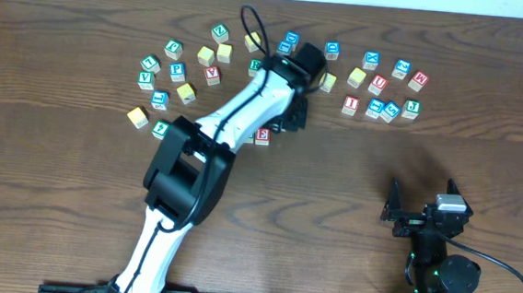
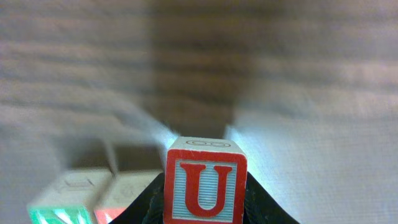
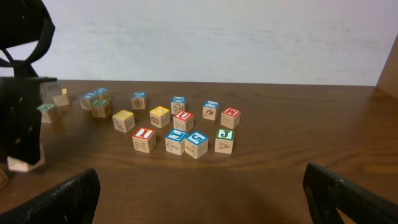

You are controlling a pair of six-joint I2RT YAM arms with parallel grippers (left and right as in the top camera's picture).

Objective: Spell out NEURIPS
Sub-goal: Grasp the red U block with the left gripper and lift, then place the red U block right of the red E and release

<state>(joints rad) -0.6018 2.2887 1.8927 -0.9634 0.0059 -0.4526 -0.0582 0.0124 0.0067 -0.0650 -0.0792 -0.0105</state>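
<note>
Fingers (image 2: 144,208) of left gripper (image 2: 205,208) clamped on both sides of U block (image 2: 205,186), red U on white face with red border, upright, facing the wrist camera. Right gripper (image 3: 205,199) fingers spread wide, nothing between them.

Table (image 1: 351,190): dark wood, fills the overhead view. White wall (image 3: 217,37) behind the far edge in the right wrist view.

Left arm (image 1: 196,160): white and black, runs from the near-left edge diagonally to the middle of the far block row. Its gripper end sits just on the near side of that row. U block hidden under it from overhead. Left wrist view is blurred, so cannot tell if U block touches the table.

Right arm (image 1: 438,260): parked near right, well apart from all blocks, gripper pointing toward the far side.

Left block group (image 1: 179,71): loose scatter far left, green, blue, red and yellow faces. Right block group (image 1: 381,86): two rough rows far right, red and blue letters mostly, a green J block (image 3: 224,140) at the near-right corner.

Red-letter block (image 1: 262,135): side by side with a green-letter block, just near of the left gripper, next to the arm. Green block (image 2: 59,202) and red block (image 2: 121,202) sit side by side just left of U block in the left wrist view, letters unreadable. Yellow block (image 1: 137,116) and green-letter block (image 1: 159,128) lie at the near-left edge of the scatter, beside the arm's elbow.
</note>
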